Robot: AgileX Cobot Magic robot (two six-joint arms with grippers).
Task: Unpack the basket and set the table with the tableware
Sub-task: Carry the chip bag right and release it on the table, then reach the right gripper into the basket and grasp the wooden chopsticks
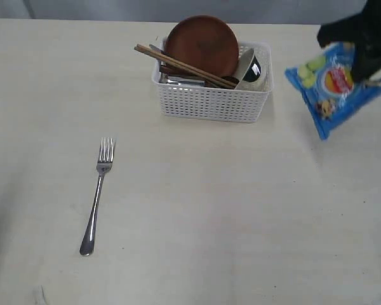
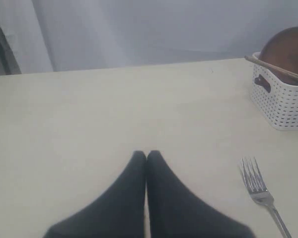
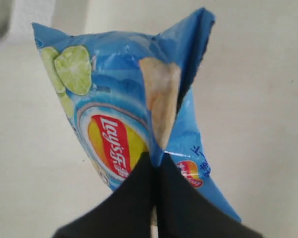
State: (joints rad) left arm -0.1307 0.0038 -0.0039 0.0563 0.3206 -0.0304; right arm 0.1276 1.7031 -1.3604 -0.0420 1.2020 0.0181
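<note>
The white basket [image 1: 211,95] stands at the back middle of the table [image 1: 241,203]. In it lean a brown round plate [image 1: 201,44], a wooden chopstick pair [image 1: 184,65] and a cream bowl [image 1: 251,68]; other tableware inside is mostly hidden. A steel fork [image 1: 98,194] lies on the table at the front left, tines toward the back. My right gripper [image 3: 155,157] is shut on a fold of the blue chip packet [image 3: 119,119] [image 1: 335,86], held up to the right of the basket. My left gripper [image 2: 146,154] is shut and empty above bare table, left of the fork [image 2: 260,193].
A pale wall or curtain [image 2: 164,29] runs behind the table's far edge. The basket's corner [image 2: 283,101] with the plate [image 2: 290,49] shows at the side of the left wrist view.
</note>
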